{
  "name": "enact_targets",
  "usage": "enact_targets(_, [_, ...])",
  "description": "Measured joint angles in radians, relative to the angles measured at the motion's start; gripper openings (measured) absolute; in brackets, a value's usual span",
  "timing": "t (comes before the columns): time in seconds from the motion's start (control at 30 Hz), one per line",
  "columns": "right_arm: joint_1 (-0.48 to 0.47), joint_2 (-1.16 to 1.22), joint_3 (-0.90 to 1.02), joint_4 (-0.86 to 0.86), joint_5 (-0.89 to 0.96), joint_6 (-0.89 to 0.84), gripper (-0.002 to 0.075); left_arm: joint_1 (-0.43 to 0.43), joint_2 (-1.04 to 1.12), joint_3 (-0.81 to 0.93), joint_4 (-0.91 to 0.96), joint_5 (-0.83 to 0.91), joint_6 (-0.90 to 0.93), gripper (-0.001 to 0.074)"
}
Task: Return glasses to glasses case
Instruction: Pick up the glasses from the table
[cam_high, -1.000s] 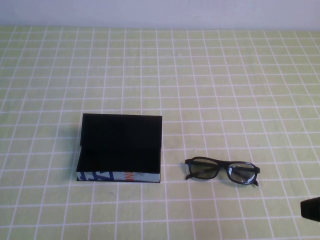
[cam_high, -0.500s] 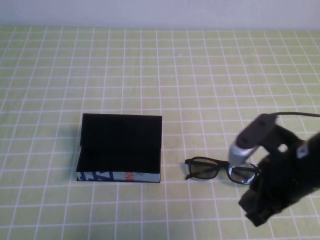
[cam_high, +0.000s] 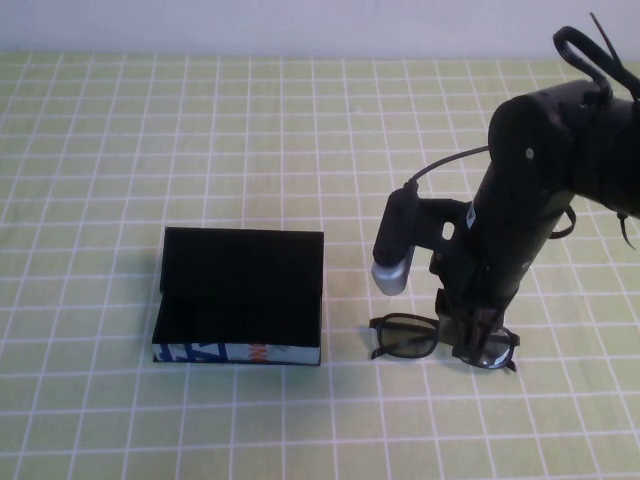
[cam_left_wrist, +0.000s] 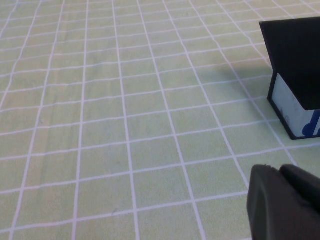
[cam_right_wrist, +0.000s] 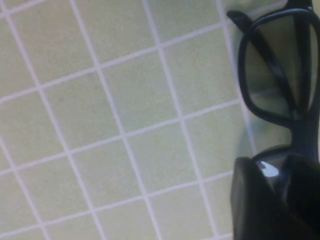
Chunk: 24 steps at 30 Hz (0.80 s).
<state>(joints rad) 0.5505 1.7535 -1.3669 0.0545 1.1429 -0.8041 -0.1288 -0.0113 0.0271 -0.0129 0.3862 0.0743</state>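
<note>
Glasses: the glasses (cam_high: 440, 340) lie folded on the tabletop (cam_high: 300, 130) in the lower right-centre of the high view, lenses facing the camera's side; I see one lens and the bridge up close at the right edge of the right wrist view (cam_right_wrist: 280, 75).
Glasses case: the glasses case (cam_high: 240, 300) sits just left of the glasses, apart from them, lid up and black lining exposed, printed front toward the bottom of the frame.
Right end effector: the right end effector (cam_high: 468, 335) is down over the bridge and right lens of the glasses; I cannot tell whether its fingers are apart or together, or whether they touch the frame.
Left end effector: the left end effector (cam_left_wrist: 285, 205) shows only as a dark tip in the lower right of its own wrist view, near the case's corner, out of the high view; its fingers I cannot tell either.
Step in hand, as I judge it: grasping the glasses.
How I would do it well: grip at the bridge, not a lens; close gently so the thin frame does not skid or twist; lift level, then carry left and lower into the case with the arms folded.
</note>
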Motion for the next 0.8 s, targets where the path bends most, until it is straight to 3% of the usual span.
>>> enact_targets(0.13, [-0.025, 0.046, -0.02, -0.009, 0.002, -0.125, 0.0277, 0.0, 0.0, 0.0, 0.0, 0.0, 0.0, -0.0002])
enact_targets(0.23, [-0.045, 0.072, -0.023, -0.011, -0.008, -0.179, 0.0337, 0.0, 0.0, 0.0, 0.0, 0.0, 0.0, -0.0002])
enact_targets(0.8, [-0.067, 0.176, -0.094, -0.004, -0.044, -0.212, 0.0364, 0.0, 0.0, 0.0, 0.0, 0.0, 0.0, -0.0002])
